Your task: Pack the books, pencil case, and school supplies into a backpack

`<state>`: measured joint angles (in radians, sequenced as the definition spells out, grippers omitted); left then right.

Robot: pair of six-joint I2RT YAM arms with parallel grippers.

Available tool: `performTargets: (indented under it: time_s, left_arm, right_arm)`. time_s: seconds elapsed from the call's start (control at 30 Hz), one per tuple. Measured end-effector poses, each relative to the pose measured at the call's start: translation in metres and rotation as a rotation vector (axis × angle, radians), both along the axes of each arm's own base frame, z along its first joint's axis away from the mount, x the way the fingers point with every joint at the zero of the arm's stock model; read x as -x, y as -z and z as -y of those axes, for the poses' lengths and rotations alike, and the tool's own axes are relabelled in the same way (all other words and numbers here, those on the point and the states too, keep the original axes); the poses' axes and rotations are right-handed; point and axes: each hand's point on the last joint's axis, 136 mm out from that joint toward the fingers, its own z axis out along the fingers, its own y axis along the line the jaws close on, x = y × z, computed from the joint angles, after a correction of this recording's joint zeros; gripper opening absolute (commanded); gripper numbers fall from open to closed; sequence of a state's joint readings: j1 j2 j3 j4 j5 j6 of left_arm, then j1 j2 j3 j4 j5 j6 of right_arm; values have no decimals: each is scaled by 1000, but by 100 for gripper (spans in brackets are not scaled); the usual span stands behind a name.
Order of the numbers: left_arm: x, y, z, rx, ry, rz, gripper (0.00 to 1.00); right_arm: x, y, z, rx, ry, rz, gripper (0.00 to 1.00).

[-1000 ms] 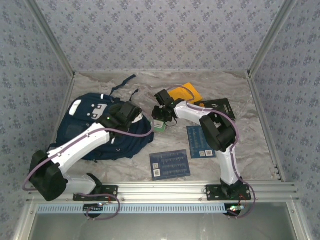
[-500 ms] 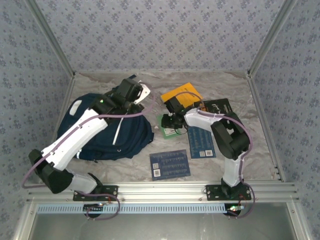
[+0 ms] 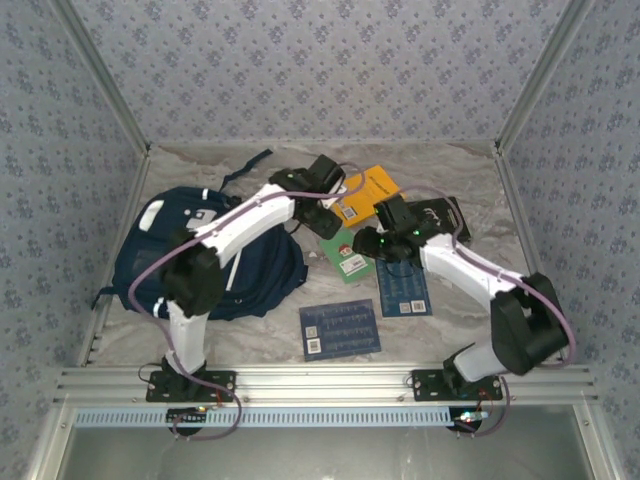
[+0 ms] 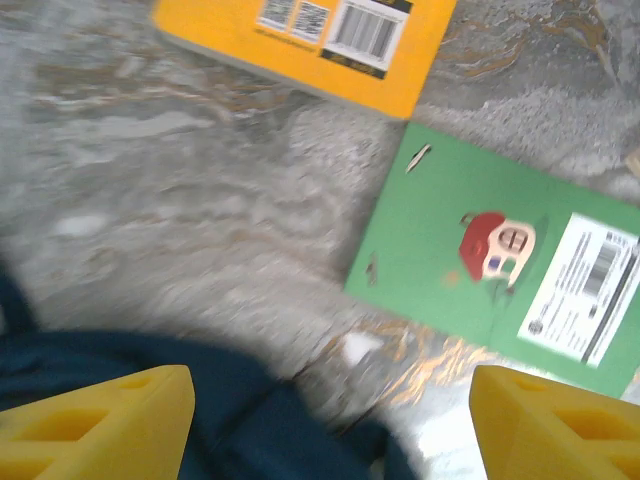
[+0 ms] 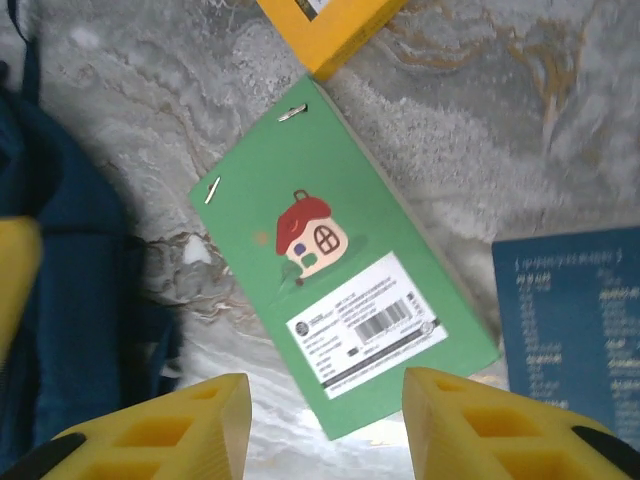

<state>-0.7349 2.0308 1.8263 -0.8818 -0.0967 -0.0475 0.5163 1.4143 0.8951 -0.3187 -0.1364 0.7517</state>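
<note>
The left hand (image 4: 330, 405) has its jaws wide apart with nothing between them. It hangs over the right edge of the backpack (image 3: 190, 265), near the orange book (image 3: 372, 190).

The right hand (image 5: 325, 400) also has its jaws apart and empty. It sits above the near end of the green pack (image 5: 335, 270); its fingers (image 5: 165, 430) do not touch the pack.

The green pack lies flat on the worktop (image 3: 270, 335), between the backpack and a dark blue book (image 3: 403, 285), close to the orange book's corner. A second dark blue book (image 3: 340, 328) lies nearer the arm bases. The black book (image 3: 440, 215) lies beside the orange book, partly covered by the right arm.
</note>
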Motion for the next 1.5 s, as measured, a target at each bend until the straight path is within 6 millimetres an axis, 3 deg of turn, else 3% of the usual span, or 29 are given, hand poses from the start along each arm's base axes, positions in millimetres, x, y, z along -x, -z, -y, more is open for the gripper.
performTargets:
  time_s: [0.13, 0.27, 0.47, 0.67, 0.87, 1.0, 1.13, 1.5]
  left_arm:
    - [-12, 33, 2, 57, -75, -103, 71]
    - [-26, 46, -4, 149, -151, -181, 69]
    - [-32, 61, 8, 244, -175, -250, 63]
    - [-23, 85, 22, 281, -180, -338, 60]
    - [-19, 91, 28, 315, -182, -376, 56]
    - [-12, 100, 28, 322, -181, -405, 53]
    - [-12, 100, 29, 340, -183, -409, 44]
    - [-11, 95, 28, 373, -173, -386, 22]
  right_arm:
    - [23, 29, 0, -104, 124, -92, 44]
    - [42, 52, -2, -146, 207, -171, 45]
    - [29, 45, -10, -225, 306, -149, 44]
    - [25, 59, -4, -213, 392, -175, 44]
    - [24, 63, -2, -205, 423, -180, 47]
    - [26, 80, -4, -184, 419, -221, 49]
    - [18, 83, -14, -219, 403, -227, 48]
    - [18, 82, -13, -317, 372, -268, 41]
